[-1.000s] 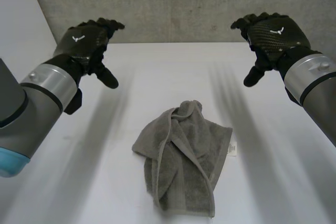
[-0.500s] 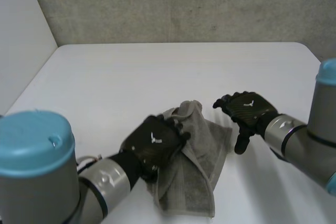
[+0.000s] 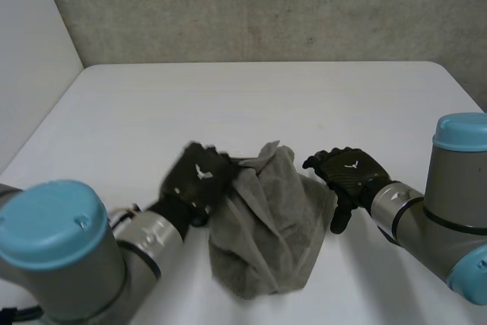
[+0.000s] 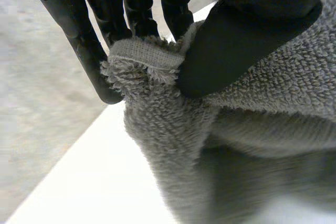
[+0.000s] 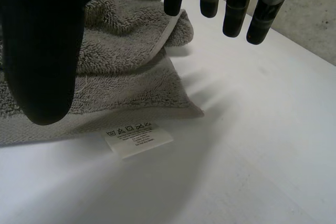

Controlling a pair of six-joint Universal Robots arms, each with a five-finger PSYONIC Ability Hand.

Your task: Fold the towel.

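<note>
A grey towel [image 3: 266, 226] lies crumpled near the table's front edge, its left part lifted into a bunch. My left hand [image 3: 196, 180] is shut on the towel's left edge. In the left wrist view the thumb [image 4: 231, 40] pinches a hemmed edge of the towel [image 4: 147, 61] against the fingers [image 4: 105, 19]. My right hand [image 3: 346, 173] hovers open just right of the towel. In the right wrist view its fingers [image 5: 236, 9] and thumb [image 5: 44, 51] hang spread above the towel's corner [image 5: 126, 77] and its white care label [image 5: 137, 137], touching neither.
The white table [image 3: 251, 97] stretches bare behind the towel to a grey concrete wall [image 3: 266, 5]. A pale wall [image 3: 27, 51] borders the left side. Both forearms lie low over the table's front.
Both hands came down from high at the sides to the towel. The left hand closed on the towel's left edge and pulled it up and leftward; the right hand settled beside it, still open.
</note>
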